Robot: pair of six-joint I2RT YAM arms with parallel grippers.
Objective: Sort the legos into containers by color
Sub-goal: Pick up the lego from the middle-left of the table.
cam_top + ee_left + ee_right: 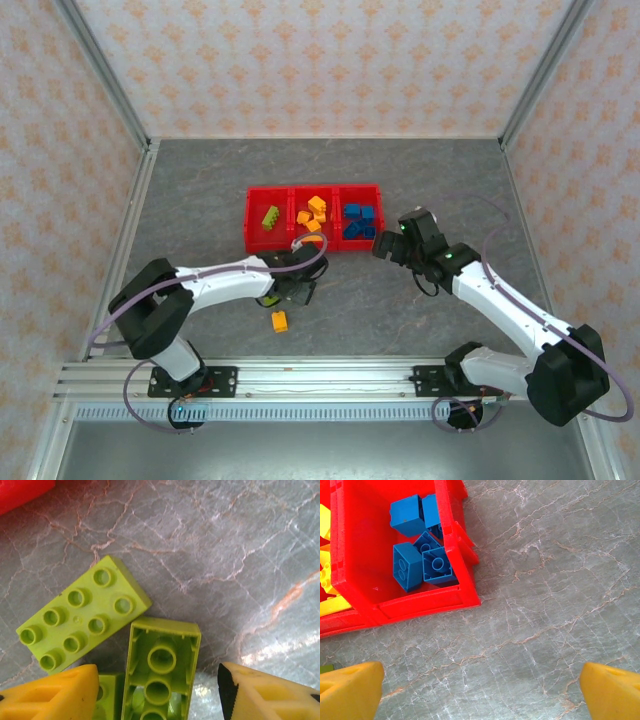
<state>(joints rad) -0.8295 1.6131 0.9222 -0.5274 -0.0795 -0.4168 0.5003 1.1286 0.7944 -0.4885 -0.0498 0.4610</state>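
Left pincer (283, 295) is seen from above low over the desk (200, 200), just on the near side of the red tray (316, 187). One lime green brick (271, 215) is held in the tray's left compartment (260, 238), orange bricks (315, 212) in the middle one and blue bricks (360, 222) in the right one. A loose orange brick (280, 321) lies just beside this pincer, towards the arm bases. The right pincer (384, 248) is placed by the tray's near right corner, well apart from the loose bricks, so the left arm is judged the nearer.

From the left wrist, the left pincer (157, 680) is shown with its yellow fingers (50, 695) set apart on either side of an upturned lime green brick (162, 650), hollow side up. The brick's long axis runs away from the wrist, so its short width is presented to the jaws. A strip of desk is visible between the brick and the right-hand finger, so nothing is judged gripped yet. A second lime green brick (82, 617), studs up, lies slantwise just beside it on the left and could be nudged.

From the right wrist, the right pincer (480, 692) is shown wide open over bare desk, holding nothing. The blue bricks (420, 555) are seen ahead and to its left.
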